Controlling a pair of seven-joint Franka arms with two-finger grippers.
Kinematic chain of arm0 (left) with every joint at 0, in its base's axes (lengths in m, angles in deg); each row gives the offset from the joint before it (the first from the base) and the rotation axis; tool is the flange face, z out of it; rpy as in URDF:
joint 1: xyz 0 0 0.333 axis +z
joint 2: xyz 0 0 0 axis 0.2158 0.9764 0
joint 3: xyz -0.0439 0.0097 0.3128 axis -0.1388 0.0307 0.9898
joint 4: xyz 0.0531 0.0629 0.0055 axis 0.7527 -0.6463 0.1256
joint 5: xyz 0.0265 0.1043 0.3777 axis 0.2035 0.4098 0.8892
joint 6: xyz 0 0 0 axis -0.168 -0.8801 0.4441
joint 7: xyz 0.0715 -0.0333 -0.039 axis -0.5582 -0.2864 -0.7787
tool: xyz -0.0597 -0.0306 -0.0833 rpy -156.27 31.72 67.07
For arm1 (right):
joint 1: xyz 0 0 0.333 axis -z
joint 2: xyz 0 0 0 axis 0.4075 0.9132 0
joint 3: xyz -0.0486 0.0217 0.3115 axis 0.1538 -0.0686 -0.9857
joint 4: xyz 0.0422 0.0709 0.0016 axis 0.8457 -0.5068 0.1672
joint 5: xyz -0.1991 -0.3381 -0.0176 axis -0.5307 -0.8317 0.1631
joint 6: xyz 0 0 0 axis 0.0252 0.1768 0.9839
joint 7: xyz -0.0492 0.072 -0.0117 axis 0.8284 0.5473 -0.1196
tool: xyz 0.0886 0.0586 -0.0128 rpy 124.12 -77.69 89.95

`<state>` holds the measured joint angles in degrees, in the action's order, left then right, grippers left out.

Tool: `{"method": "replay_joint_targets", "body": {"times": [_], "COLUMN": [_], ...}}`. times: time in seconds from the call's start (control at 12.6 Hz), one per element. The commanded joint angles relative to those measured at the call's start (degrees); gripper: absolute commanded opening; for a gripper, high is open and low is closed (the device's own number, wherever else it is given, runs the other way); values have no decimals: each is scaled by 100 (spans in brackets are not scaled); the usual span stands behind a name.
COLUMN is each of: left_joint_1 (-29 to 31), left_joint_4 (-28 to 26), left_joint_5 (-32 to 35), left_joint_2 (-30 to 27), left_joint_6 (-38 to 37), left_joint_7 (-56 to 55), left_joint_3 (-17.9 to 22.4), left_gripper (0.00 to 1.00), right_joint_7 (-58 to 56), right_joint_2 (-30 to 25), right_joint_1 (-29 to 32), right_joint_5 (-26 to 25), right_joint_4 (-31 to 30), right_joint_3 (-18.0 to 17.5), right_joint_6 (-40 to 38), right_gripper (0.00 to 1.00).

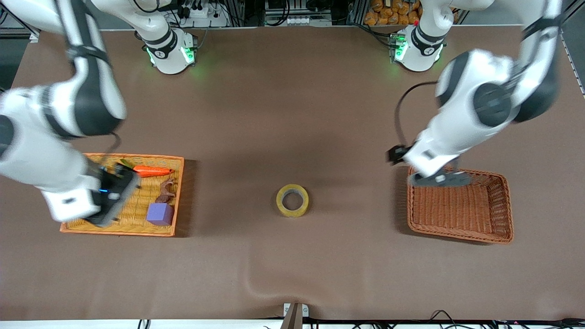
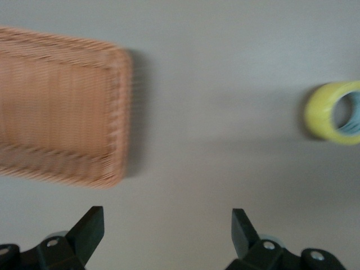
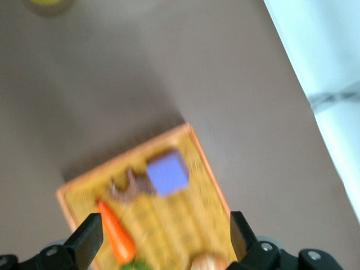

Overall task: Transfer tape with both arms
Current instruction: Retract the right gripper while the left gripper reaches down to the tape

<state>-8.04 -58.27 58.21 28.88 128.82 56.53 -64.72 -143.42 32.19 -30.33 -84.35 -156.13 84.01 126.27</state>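
The tape (image 1: pixel 292 200), a yellowish ring with a grey core, lies flat on the brown table midway between the two containers, and nothing touches it. It also shows at the edge of the left wrist view as tape (image 2: pixel 329 112) and at the edge of the right wrist view as tape (image 3: pixel 49 3). My left gripper (image 1: pixel 438 179) hangs open over the rim of the brown wicker basket (image 1: pixel 457 210), its jaws (image 2: pixel 167 218) empty. My right gripper (image 1: pixel 119 183) hovers open over the orange tray (image 1: pixel 132 210) with nothing between its jaws (image 3: pixel 164 222).
The orange tray (image 3: pixel 202 163) holds a purple cube (image 1: pixel 160 214), an orange carrot (image 1: pixel 153 171) and a small brown toy horse (image 1: pixel 165 192). The wicker basket (image 2: pixel 62 132) at the left arm's end has nothing in it. A fold in the table cover runs near the front edge.
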Motion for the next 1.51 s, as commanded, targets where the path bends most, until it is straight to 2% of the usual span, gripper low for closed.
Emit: {"method": "replay_joint_targets", "body": {"times": [0.0,0.16,0.4,0.56,0.72,0.8,0.88,1.03,1.11,1.27,1.43], "left_joint_1": [-698,-963,-1200,-1420,-1544,-1544,-1561,-1597,-1605,-1597,-1536], "left_joint_4": [1206,1190,1190,1190,1181,1173,1172,1164,1120,1111,770], "left_joint_5": [-107,-125,-195,-187,-178,-169,-151,-125,-116,-108,-37], "left_joint_2": [1371,1882,2637,3051,3202,3237,3290,3352,3352,3274,2915], "left_joint_6": [673,2043,3460,3937,4018,4018,4026,4027,4027,4009,3956], "left_joint_7": [-484,-661,-652,-749,-775,-767,-767,-775,-767,-740,-758], "left_joint_3": [82,64,-6,-6,3,3,3,12,12,38,125], "left_gripper": [100,100,100,100,100,93,71,20,1,0,0], "right_joint_7": [386,937,2035,2835,3503,4020,4617,5315,5474,5484,5484], "right_joint_2": [-815,-931,-1281,-1440,-1659,-1861,-2106,-2371,-2381,-2346,-2355], "right_joint_1": [460,768,849,822,813,787,752,743,778,848,866], "right_joint_5": [-4,-4,-4,-30,-47,-47,-39,-4,23,67,67], "right_joint_4": [-580,-624,-642,-633,-659,-773,-939,-1169,-1187,-1178,-1178], "right_joint_3": [-133,-142,-142,-159,-177,-186,-194,-194,-194,-151,-150], "right_joint_6": [-165,-174,-646,-841,-946,-1226,-1507,-1903,-2027,-2019,-2037], "right_gripper": [100,100,100,100,100,100,100,100,100,100,100]}}
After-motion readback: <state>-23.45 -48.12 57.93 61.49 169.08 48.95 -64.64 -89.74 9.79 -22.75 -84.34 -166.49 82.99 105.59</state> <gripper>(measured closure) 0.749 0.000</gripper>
